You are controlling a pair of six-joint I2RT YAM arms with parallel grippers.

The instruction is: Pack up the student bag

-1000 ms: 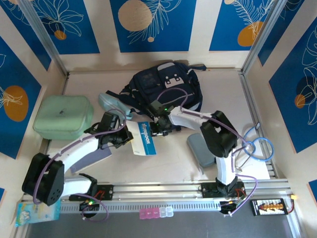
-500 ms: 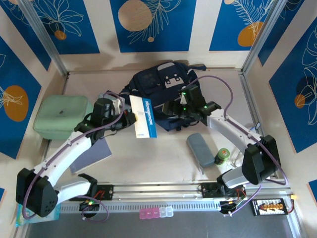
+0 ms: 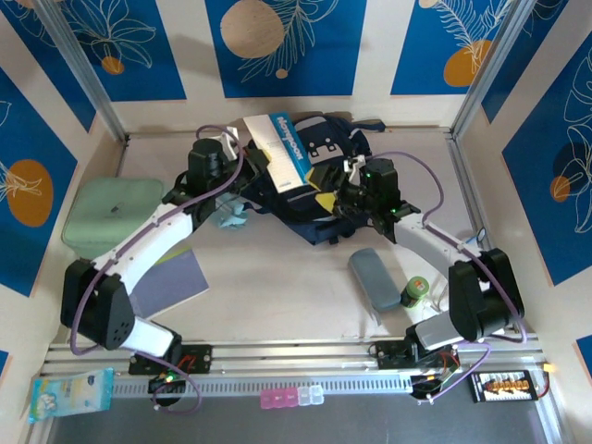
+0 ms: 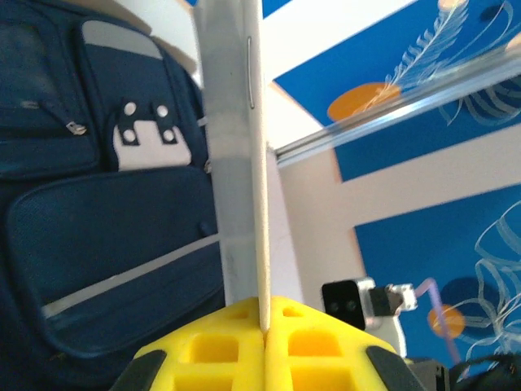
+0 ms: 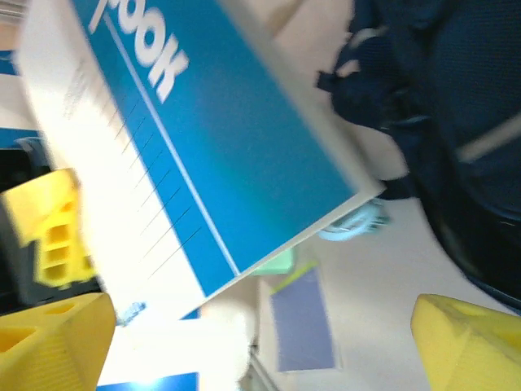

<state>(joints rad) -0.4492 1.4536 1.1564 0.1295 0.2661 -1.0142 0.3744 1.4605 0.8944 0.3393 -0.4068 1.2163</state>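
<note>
The student bag (image 3: 324, 185), dark navy with white patches, lies at the back of the table. My left gripper (image 3: 252, 165) is shut on the edge of a blue-and-white notebook (image 3: 279, 151), held tilted above the bag's left side. In the left wrist view the notebook (image 4: 234, 163) stands edge-on, pinched between the yellow fingers (image 4: 326, 358), with the bag (image 4: 98, 204) behind it. My right gripper (image 3: 335, 196) hovers at the bag's front right, open. Its yellow fingertips (image 5: 468, 342) stand wide apart with nothing between them, facing the notebook cover (image 5: 220, 138) and the bag (image 5: 456, 106).
A mint-green case (image 3: 116, 215) sits at the left, a purple notebook (image 3: 171, 279) in front of it. A light-blue item (image 3: 231, 215) lies by the bag. A grey pouch (image 3: 375, 277) and a small green-lidded jar (image 3: 413, 293) lie at the right front.
My left arm has carried the notebook up and back from the table's middle to over the bag. My right gripper has swung to the bag's front right and opened wide.
</note>
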